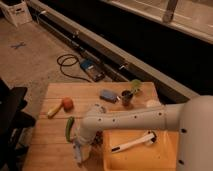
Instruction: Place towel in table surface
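My gripper point(82, 144) is at the end of the white arm that reaches in from the right, over the front left part of the wooden table point(50, 145). It is open, with pale blue-white fingers point(80, 153). The fingers point down below the wrist, and their lower ends are at or just above the table top near the front edge.
A yellow tray point(165, 155) with a white brush point(134, 142) sits just right of the gripper. A green vegetable point(69, 129) lies just to its left. Farther back are a red fruit point(67, 103), a yellow item point(54, 111), a blue sponge point(108, 95), a dark cup point(127, 97) and a white object point(152, 104).
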Available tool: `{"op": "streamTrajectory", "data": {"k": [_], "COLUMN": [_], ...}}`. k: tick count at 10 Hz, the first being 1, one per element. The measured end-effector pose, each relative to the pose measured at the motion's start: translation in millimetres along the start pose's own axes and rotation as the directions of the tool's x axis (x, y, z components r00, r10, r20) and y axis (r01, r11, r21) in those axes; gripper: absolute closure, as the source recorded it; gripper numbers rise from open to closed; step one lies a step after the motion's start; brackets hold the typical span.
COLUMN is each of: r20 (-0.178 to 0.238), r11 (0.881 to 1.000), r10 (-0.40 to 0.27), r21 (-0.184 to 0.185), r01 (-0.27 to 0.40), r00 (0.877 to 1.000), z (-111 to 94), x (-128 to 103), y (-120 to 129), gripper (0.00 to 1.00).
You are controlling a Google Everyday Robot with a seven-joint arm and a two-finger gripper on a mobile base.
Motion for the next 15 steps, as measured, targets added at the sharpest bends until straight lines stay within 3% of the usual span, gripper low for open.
{"op": "streamTrajectory", "data": {"k": [5,8,13,15], "r20": [-0.034,-0.057,-0.154,-0.186], "r11": [0.999,0.995,0.975,0.952], "r10": [-0.003,-0.001,0.004,0.002], "r21": [0.049,0.096,0.219,0.3], "r01": [0.004,0.007,0.03,0.054], "r00": [0.999,0.998,0.988,0.983], "z": [-1,-18,-107,-154], "x": [-2,-7,-30,-30], "y": [1,-2,-23,-33], "gripper": [0.74,0.98,1.0,1.0]}}
